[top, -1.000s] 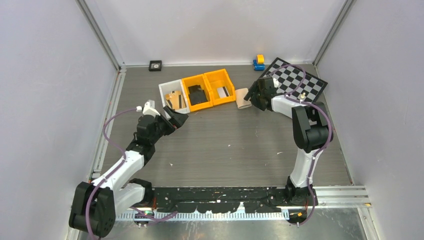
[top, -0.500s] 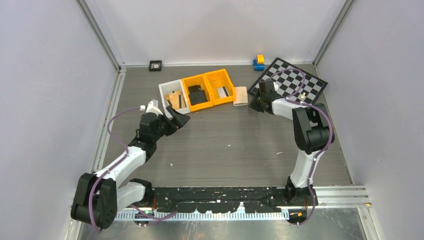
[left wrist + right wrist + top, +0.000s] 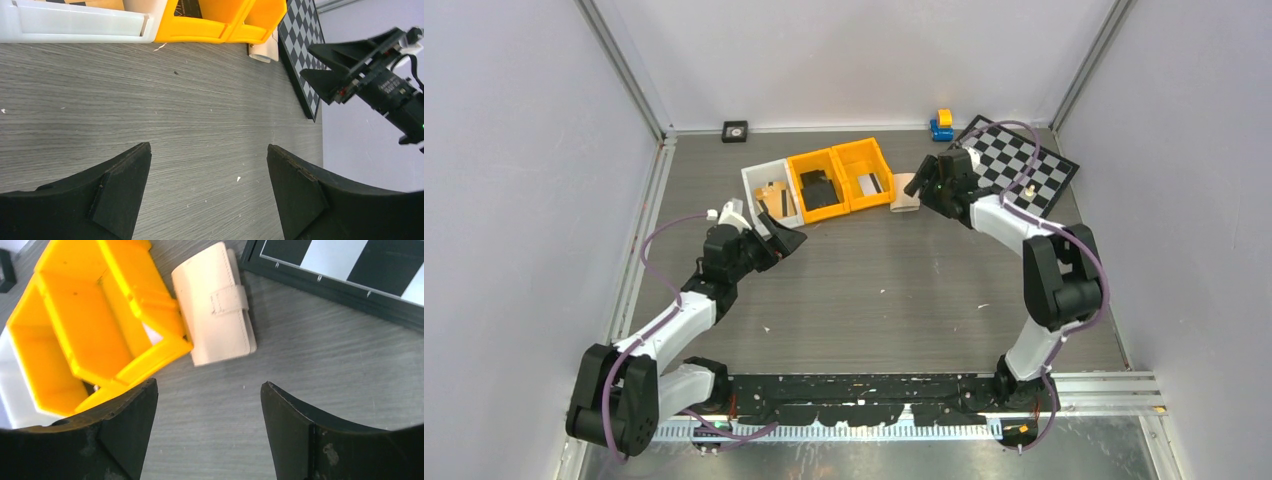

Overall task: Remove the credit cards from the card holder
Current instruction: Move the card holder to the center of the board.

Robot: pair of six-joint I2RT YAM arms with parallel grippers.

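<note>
Progress: cards already sorted into the bins, on the evidence. The card holder (image 3: 217, 305) lies flat on the desk (image 3: 325, 365), folded shut with its strap across the top face. No credit cards are seen leaving it. What lies in the bins looks from above like cards.

Right tool (image 3: 207, 440): fingers spread, nothing between them, hanging just on the near side of the holder.
Left tool (image 3: 207, 195): fingers spread, empty, well apart from the holder over bare desk.

Remaining: no card in sight still to be drawn out.

Clearances: one long edge of the holder touches the corner of the orange bin (image 3: 145, 295). The checkerboard (image 3: 350, 270) frame lies near the opposite side, with a strip of desk between. The near side is open, and so, in my judgement, the better approach.
</note>
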